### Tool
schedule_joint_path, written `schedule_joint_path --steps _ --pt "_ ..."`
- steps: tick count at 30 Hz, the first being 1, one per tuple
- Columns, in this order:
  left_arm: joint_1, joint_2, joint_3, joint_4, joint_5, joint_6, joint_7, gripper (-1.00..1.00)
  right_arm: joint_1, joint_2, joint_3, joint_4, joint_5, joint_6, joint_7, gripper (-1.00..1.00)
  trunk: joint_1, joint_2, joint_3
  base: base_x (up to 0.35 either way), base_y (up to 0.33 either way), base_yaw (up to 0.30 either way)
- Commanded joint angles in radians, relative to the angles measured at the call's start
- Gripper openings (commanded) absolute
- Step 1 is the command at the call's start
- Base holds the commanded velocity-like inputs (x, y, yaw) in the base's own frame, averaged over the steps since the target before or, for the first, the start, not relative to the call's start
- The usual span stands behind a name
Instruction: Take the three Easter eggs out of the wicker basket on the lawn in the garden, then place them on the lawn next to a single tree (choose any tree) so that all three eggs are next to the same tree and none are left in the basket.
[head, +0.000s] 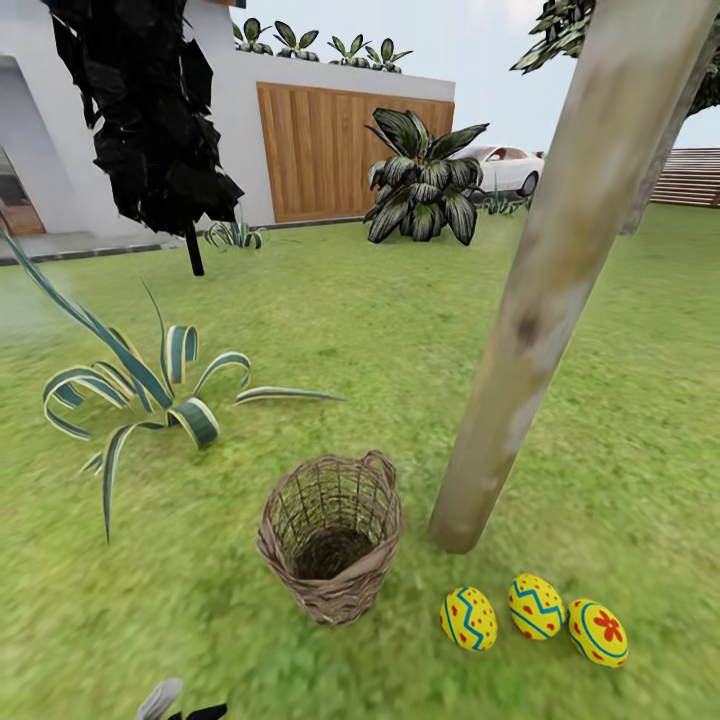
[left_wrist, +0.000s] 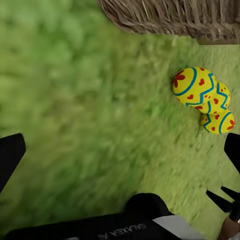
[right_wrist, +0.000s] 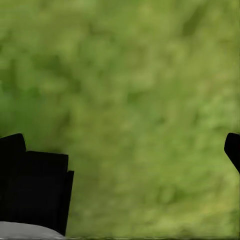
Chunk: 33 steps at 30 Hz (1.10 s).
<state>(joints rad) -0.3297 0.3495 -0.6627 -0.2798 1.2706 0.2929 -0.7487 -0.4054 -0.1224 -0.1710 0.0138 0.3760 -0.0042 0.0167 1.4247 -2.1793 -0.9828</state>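
The wicker basket (head: 330, 540) stands upright on the lawn (head: 400, 330), and its inside looks empty. Three Easter eggs lie in a row on the grass right of it, at the foot of the leaning pale tree (head: 520, 330): one (head: 468, 618), a second (head: 536, 606) and a flower-marked one (head: 598, 632). The left wrist view shows the eggs (left_wrist: 202, 92) bunched together beside the basket (left_wrist: 170, 15). My left gripper (left_wrist: 120, 152) hangs open over bare grass, apart from them. Above grass (right_wrist: 130, 90) my right gripper (right_wrist: 122, 150) is open too, holding nothing.
A striped agave (head: 150, 390) spreads left of the basket. A black-leaved tree (head: 150, 110) and a leafy plant (head: 425, 185) stand farther back before a wall with a wooden door (head: 330, 150). A white car (head: 505, 165) is parked at the back right.
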Motion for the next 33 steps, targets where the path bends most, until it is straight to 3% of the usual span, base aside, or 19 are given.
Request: schedule_joint_path --steps 1,5,10,19,28,33 --pt "0.0 0.0 -0.004 0.005 0.01 0.009 -0.001 1.0 0.0 0.0 -0.008 0.004 0.009 0.0 0.002 1.0 -0.004 0.007 0.002 0.0 0.0 0.0" --pt "0.0 -0.002 -0.003 0.072 0.01 0.007 -0.002 1.0 0.0 0.0 -0.008 0.009 0.008 0.0 0.002 1.0 -0.019 0.035 0.015 0.0 0.0 0.0" --pt "0.0 -0.028 -0.004 0.088 0.011 -0.061 0.0 1.0 0.0 0.0 -0.008 0.011 0.008 0.0 0.002 1.0 -0.039 0.07 0.031 0.0 0.0 0.0" --pt "0.0 -0.048 -0.005 0.172 0.009 -0.076 0.018 1.0 0.0 0.0 -0.008 0.011 0.008 0.0 0.002 1.0 -0.073 0.133 0.059 0.0 0.0 0.0" --pt "0.0 -0.078 -0.006 0.174 0.006 -0.077 0.178 1.0 0.0 0.0 -0.008 0.011 0.008 0.0 0.002 1.0 -0.108 0.196 0.087 0.0 0.0 0.0" --pt "0.0 -0.08 -0.014 0.191 -0.009 -0.077 0.196 1.0 0.001 0.0 -0.008 0.011 0.008 0.0 0.002 1.0 -0.127 0.231 0.102 0.0 0.0 0.001"
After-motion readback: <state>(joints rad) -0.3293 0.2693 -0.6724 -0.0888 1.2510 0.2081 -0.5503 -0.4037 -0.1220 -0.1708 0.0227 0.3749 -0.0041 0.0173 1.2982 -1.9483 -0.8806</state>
